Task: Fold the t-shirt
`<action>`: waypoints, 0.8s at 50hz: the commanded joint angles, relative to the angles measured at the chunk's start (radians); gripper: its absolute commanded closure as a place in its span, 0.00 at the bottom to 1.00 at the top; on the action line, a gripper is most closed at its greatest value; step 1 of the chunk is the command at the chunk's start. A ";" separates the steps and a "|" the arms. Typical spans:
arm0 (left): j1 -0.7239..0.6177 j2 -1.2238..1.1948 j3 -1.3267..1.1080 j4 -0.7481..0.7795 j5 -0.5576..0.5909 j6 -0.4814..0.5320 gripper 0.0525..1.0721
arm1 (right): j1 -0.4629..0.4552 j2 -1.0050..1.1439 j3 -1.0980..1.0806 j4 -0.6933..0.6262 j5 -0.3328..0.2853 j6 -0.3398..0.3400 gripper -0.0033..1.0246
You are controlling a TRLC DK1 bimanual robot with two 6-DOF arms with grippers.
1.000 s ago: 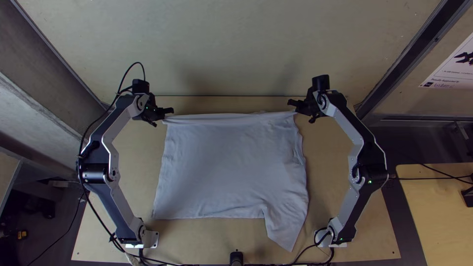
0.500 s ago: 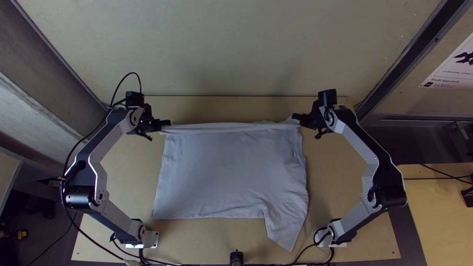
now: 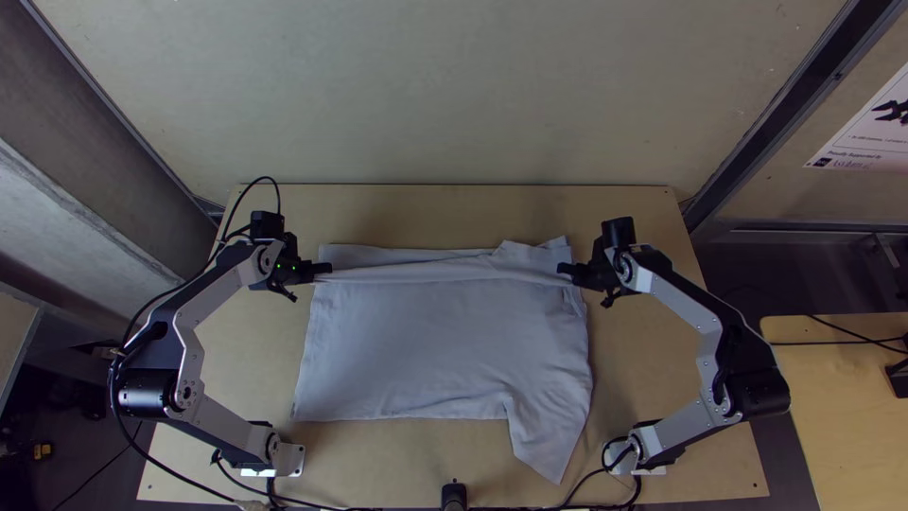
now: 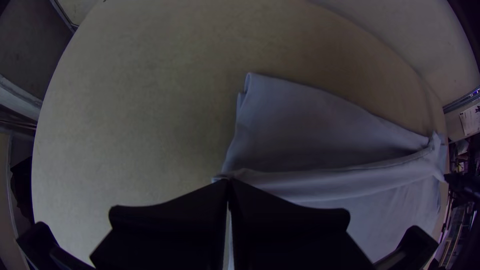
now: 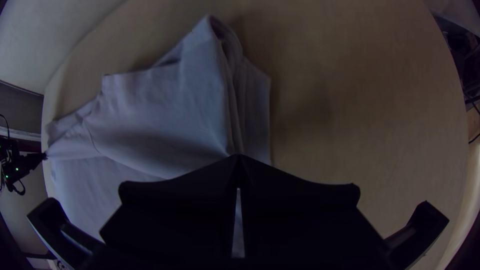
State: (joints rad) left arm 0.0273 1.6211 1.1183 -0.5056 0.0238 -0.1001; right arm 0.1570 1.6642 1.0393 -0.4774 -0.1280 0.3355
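The pale t-shirt lies spread on the table, a corner pointing down at its lower right. Across its upper part a fold stretches between both grippers, with more cloth beyond it. My left gripper is shut on the fold's left end; in the left wrist view the gripper has its tips together at the cloth. At the fold's right end is my right gripper, shut on the cloth; in the right wrist view the gripper pinches layered shirt fabric.
Bare light wood of the table surrounds the shirt. A pale wall rises behind the far edge. A small black device stands at the near edge, with cables running beside it.
Both grippers have come down the picture toward the near edge, drawing the held fold over the shirt. Cloth now lies on the far side of the fold.
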 commanded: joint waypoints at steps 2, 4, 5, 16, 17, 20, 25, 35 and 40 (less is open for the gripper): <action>-0.003 0.028 -0.018 0.027 0.002 0.013 0.97 | 0.004 0.022 -0.055 0.016 0.011 -0.012 0.97; -0.003 0.031 -0.014 0.032 0.002 0.013 0.97 | 0.004 0.026 -0.064 0.019 0.011 -0.012 0.97; -0.003 0.033 -0.011 0.033 0.001 0.013 0.97 | 0.003 0.028 -0.067 0.019 0.011 -0.012 0.97; -0.003 0.042 0.032 -0.002 0.001 0.014 0.16 | -0.033 0.019 -0.064 0.003 0.019 -0.009 0.01; 0.000 0.040 0.037 -0.013 0.001 0.014 0.09 | -0.039 0.016 -0.058 -0.009 0.019 -0.010 0.04; 0.010 0.039 0.064 -0.051 0.005 0.017 0.04 | -0.057 -0.021 -0.048 -0.033 0.021 -0.010 0.04; 0.028 -0.003 0.098 -0.086 0.024 0.027 0.04 | -0.082 -0.132 -0.062 -0.033 0.019 -0.010 0.04; 0.049 -0.061 0.169 -0.264 0.119 0.099 0.04 | -0.091 -0.334 -0.042 -0.132 0.021 -0.010 0.04; 0.048 -0.076 0.189 -0.364 0.123 0.122 0.04 | -0.091 -0.397 -0.001 -0.240 0.019 -0.010 0.04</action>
State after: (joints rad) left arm 0.0723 1.5799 1.2758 -0.7918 0.1314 -0.0162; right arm 0.0689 1.3186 1.0042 -0.6453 -0.1131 0.3286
